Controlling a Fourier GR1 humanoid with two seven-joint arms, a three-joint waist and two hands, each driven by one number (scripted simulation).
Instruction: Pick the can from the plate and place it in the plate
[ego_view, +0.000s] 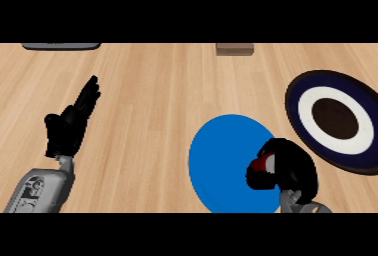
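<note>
A plain blue plate (221, 160) lies on the wooden counter at lower centre-right. Over its right edge my right hand (291, 165) is curled round a red can (260, 164), of which only a small red and white patch shows between the fingers. A second plate (334, 120), dark navy with a white ring and a dark centre, lies at the far right, just beyond the hand. My left hand (70, 125) rests open at the left, fingers pointing up and away, holding nothing.
A grey flat object (60, 45) sits at the counter's far left edge. A small brown block (235, 48) lies at the far edge, right of centre. Bare wood spans the middle between the two hands.
</note>
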